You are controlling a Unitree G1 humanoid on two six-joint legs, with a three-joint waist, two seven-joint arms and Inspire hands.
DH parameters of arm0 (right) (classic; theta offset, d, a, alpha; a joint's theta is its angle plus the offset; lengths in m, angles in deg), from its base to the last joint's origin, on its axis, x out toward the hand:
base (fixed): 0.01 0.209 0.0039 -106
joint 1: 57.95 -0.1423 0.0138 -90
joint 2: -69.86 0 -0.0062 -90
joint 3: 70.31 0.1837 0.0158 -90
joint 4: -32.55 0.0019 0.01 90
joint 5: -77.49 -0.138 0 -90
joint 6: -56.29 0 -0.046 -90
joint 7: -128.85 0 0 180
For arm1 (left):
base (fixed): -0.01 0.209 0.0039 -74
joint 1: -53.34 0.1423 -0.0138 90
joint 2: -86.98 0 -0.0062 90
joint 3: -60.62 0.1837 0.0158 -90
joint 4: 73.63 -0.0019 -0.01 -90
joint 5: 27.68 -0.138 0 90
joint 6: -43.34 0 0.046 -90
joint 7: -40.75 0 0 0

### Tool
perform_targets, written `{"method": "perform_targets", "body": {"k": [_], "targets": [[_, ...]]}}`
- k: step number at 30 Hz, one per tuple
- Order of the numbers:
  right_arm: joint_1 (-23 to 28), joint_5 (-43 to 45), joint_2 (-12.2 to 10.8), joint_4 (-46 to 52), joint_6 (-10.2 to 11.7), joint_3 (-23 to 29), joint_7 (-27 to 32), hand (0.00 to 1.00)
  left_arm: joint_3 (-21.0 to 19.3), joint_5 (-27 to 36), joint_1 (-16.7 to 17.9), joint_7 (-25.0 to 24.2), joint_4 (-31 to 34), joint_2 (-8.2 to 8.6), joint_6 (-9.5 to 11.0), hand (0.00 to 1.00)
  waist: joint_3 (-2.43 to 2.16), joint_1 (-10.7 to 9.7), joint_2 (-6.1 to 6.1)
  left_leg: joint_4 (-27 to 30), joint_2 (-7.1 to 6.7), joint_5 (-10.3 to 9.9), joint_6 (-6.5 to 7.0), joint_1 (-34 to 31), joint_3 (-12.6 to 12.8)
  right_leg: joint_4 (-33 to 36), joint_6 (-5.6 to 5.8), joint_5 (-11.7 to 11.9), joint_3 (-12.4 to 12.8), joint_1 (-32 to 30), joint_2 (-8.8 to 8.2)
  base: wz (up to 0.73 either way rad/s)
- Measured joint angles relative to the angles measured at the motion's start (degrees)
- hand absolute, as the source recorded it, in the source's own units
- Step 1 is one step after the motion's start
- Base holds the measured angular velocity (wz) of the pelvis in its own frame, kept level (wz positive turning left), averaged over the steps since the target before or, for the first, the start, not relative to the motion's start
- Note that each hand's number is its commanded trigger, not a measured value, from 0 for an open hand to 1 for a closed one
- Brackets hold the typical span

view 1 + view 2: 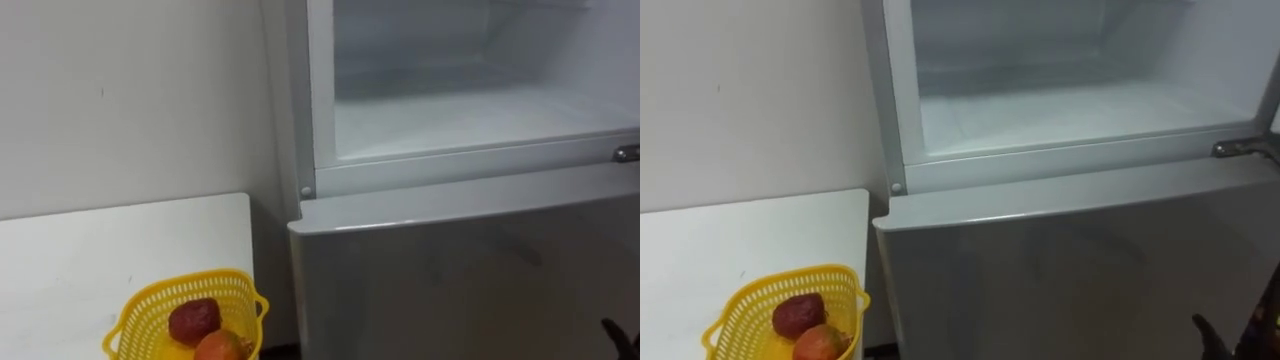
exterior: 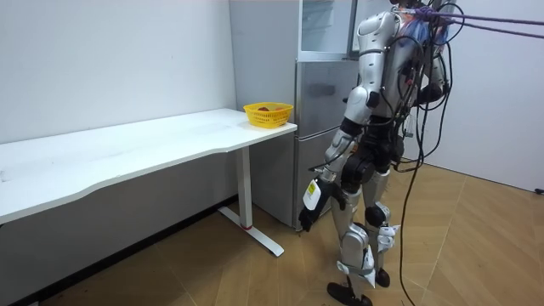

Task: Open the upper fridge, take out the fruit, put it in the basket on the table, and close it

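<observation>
Hidden bits first. Of the right hand (image 1: 611, 334) I get just a dark sliver at the lower right corner of the eye view, cut off by the frame, so I can't tell whether it's wide or closed. The left hand (image 2: 313, 201) hangs low beside the leg in the room view, centre frame; it's too small to read and I can't tell its state either. The top of the upper fridge compartment (image 1: 470, 110) is cropped by the upper edge. What I see of it is a pale frosted interior with a white floor, standing open at upper right.

The fruit I can see is at lower left: a dark red fruit (image 1: 194, 320), matte and lumpy, and touching it an orange-red fruit (image 1: 221, 347), half cut by the bottom edge. Both lie in a yellow mesh basket (image 1: 150, 299) on the white surface (image 1: 90, 250), near its fridge-side end.

The closed grey lower fridge door (image 1: 450, 290) fills the lower right. A metal hinge piece (image 1: 627, 153) shows at the right edge. The robot stands facing the fridge, with the surface to the room view's left.
</observation>
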Motion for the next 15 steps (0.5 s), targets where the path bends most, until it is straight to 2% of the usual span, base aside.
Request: {"method": "perform_targets", "body": {"k": [3,11,15], "targets": [[0.1,1.6,-1.5,-4.0,0.0,-0.2,-0.8,0.00,0.0,0.1,0.3,-0.1,0.5,0.07,0.1,0.00,0.04,0.0,-0.09,0.0,0.00,0.0,0.00,0.0,0.0,0.0,0.01,0.0,0.1,0.0,0.00,0.00],[-0.2,1.6,-2.0,-15.9,-0.9,-2.3,-5.5,0.00,-0.1,0.0,0.4,-0.6,0.8,0.25,-0.5,0.00,0.15,0.4,-0.26,0.2,0.05,-0.2,0.03,0.3,-0.2,-0.8,0.05,0.0,0.1,1.0,-0.27,0.00],[-1.0,1.7,-2.0,-28.4,-1.2,-2.9,-6.9,0.00,-0.2,-0.2,0.1,-2.2,1.8,0.38,-0.9,0.00,0.23,1.4,-0.23,0.3,-0.02,-0.4,0.02,0.2,-1.4,-1.0,0.15,0.0,-1.1,2.1,-0.41,0.12]]}}
